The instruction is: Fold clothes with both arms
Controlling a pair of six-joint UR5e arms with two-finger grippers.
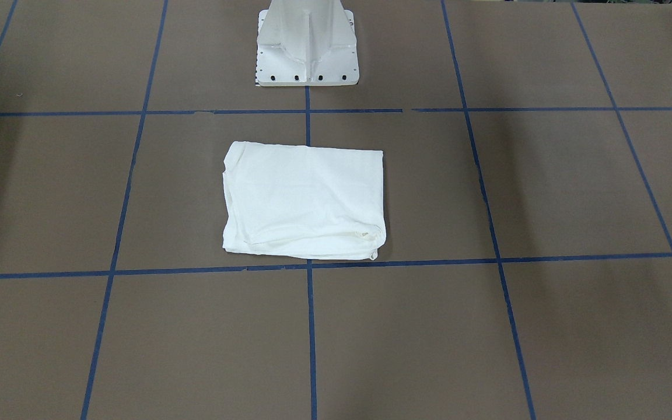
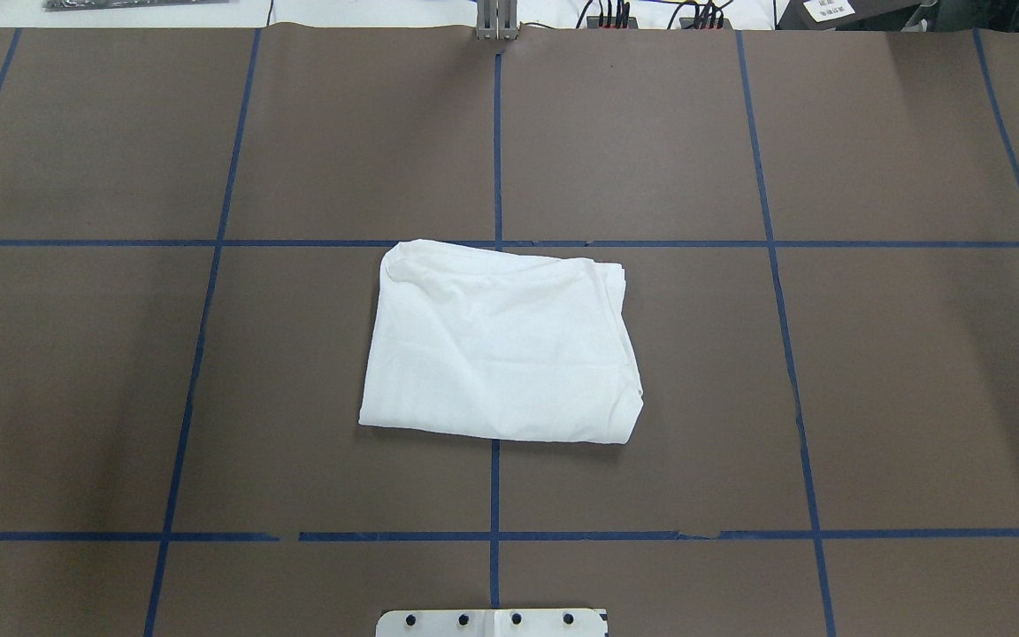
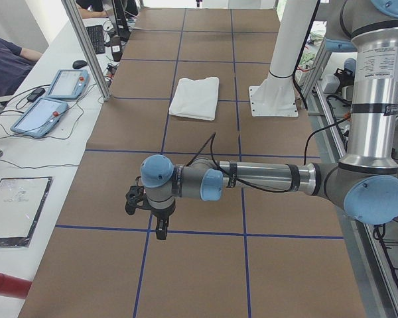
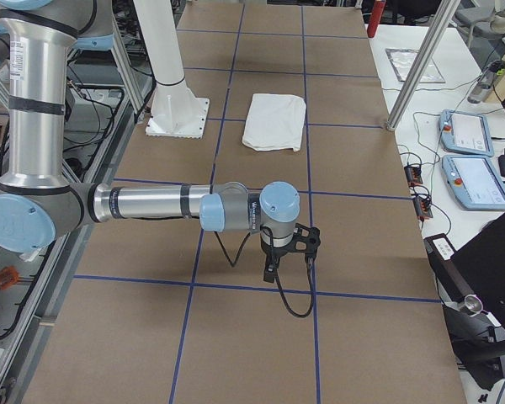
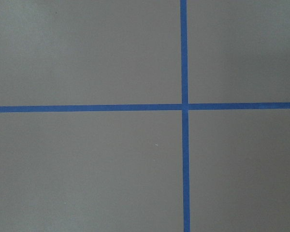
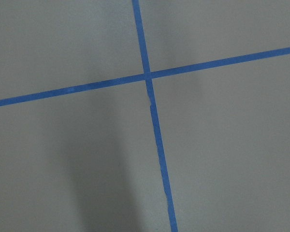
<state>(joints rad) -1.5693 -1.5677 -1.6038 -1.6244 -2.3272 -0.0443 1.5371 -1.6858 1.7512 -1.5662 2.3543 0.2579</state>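
Front view, shirt: one shirt, white, folded to a rough rectangle with a plain face up. It lies flat on the brown surface, near the one white pedestal.
Front view, tape: blue tape marks a grid. The middle line runs under the shirt, and the shirt's edge away from the pedestal stops just short of a cross line.
Overhead view, shirt: the same single fold at the middle of the surface, with soft creases along two sides. No writing is readable on it.
Left side view, left arm: one near arm, the left arm, stretched out low over the surface.
Left side view, left gripper: the left gripper points down over a tape line, well apart from the shirt. I cannot tell whether it is spread or pressed together.
Left side view, writing: a sticker on the arm's upright tube, its print too small to read.
Left side view, pendants: two pendants on the side bench.
Right side view, right arm: one near arm, the right arm, also stretched out low. The lettering on it is too small to read.
Right side view, right gripper: the right gripper points down beside a tape line, well apart from the shirt. Its state cannot be told.
Left wrist view: bare surface with two tape lines that meet in one crossing.
Right wrist view: bare surface with two tape lines in one tilted crossing.
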